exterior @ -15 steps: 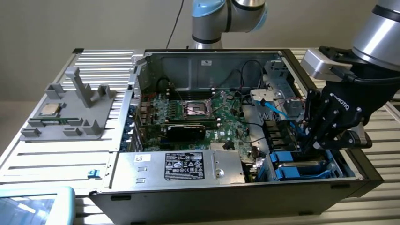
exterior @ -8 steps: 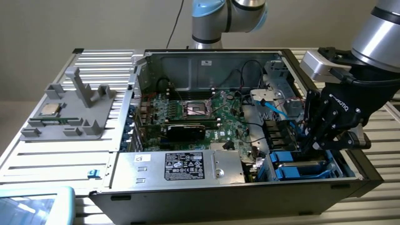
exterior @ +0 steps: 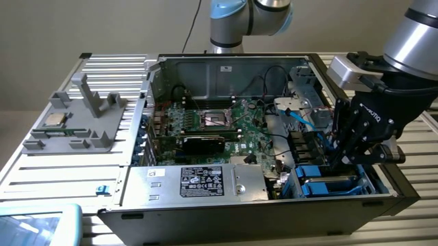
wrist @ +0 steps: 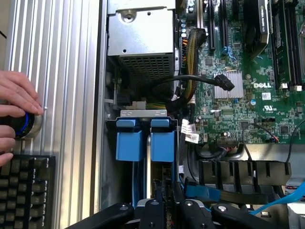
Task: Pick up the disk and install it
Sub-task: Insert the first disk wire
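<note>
The computer case [exterior: 260, 215] lies open on the ribbed aluminium table [exterior: 68, 169], with the motherboard [exterior: 233, 123] exposed. The arm reaches down into the corner of the case at the exterior view's right, and the claw [exterior: 342, 163] is lowered into the drive bay there. In the wrist view the claw [wrist: 167, 209] sits directly in line with the bay. The claw is nearly closed; whether it is gripping anything cannot be told. The disk [wrist: 162, 139] stands in the drive bay, seen end-on by its blue carrier frame, just beside a second blue carrier [wrist: 128, 139]. In the exterior view the disk [exterior: 329, 179] appears as blue plastic immediately below the claw. Whether the two touch cannot be told. A silver box with a black label [exterior: 202, 182] occupies the near edge of the case, at the exterior view's left of the bay. A light blue cable [exterior: 301, 120] runs across the case above the bay. A grey fixture [exterior: 82, 123] rests on the table outside the case at the exterior view's left and carries a small square chip [exterior: 55, 119]. In the wrist view a person's hand [wrist: 14, 109] rests on a blue-ringed round button [wrist: 26, 125] on the table, next to a black keyboard [wrist: 26, 191].
</note>
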You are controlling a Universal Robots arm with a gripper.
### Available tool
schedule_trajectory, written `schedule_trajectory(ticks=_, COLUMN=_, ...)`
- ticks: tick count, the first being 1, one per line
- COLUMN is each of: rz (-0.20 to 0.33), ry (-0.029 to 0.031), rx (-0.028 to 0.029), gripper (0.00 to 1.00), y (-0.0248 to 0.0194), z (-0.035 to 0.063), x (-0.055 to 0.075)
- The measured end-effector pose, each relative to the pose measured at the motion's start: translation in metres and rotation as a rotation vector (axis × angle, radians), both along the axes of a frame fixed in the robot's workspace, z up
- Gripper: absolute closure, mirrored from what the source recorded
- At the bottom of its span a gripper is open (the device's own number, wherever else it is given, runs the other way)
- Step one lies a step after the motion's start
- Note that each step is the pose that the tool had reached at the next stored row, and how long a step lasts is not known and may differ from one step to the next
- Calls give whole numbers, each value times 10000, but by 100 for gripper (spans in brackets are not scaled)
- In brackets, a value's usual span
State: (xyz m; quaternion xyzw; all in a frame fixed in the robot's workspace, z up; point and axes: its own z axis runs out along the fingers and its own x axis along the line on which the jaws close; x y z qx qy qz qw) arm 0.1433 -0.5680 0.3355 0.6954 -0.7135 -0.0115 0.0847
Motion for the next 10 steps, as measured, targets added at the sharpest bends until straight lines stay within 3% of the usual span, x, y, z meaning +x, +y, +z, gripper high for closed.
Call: schedule_trajectory(ticks=10, rz=-3, ry=-28, rx=2, gripper=84, y=0, z=-13, x=-15)
